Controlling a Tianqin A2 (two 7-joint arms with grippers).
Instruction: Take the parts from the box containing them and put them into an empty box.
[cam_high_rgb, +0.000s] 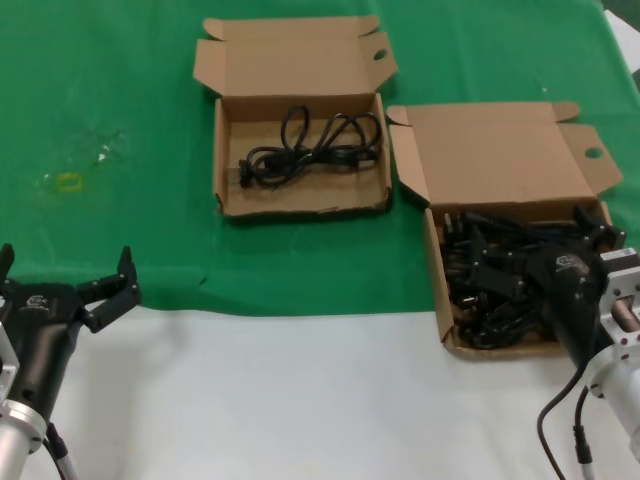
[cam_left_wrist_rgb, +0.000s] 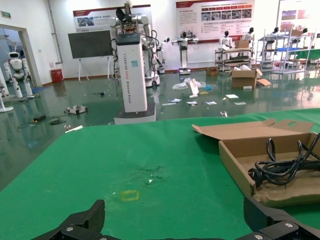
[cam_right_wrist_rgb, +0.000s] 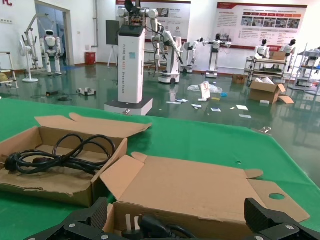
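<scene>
Two boxes sit open on the green cloth (cam_high_rgb: 120, 90). Far box (cam_high_rgb: 300, 205) holds one cord (cam_high_rgb: 315, 145); near box (cam_high_rgb: 500, 150), to its right, is piled with cords (cam_high_rgb: 490, 290). Right gripper (cam_high_rgb: 560, 245) hangs spread wide over that pile, holding nothing. Left gripper (cam_high_rgb: 70, 275) waits wide open and bare at the cloth's near edge, well apart.

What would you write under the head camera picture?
Right gripper open over the full cord box; one cord in the other box.
</scene>
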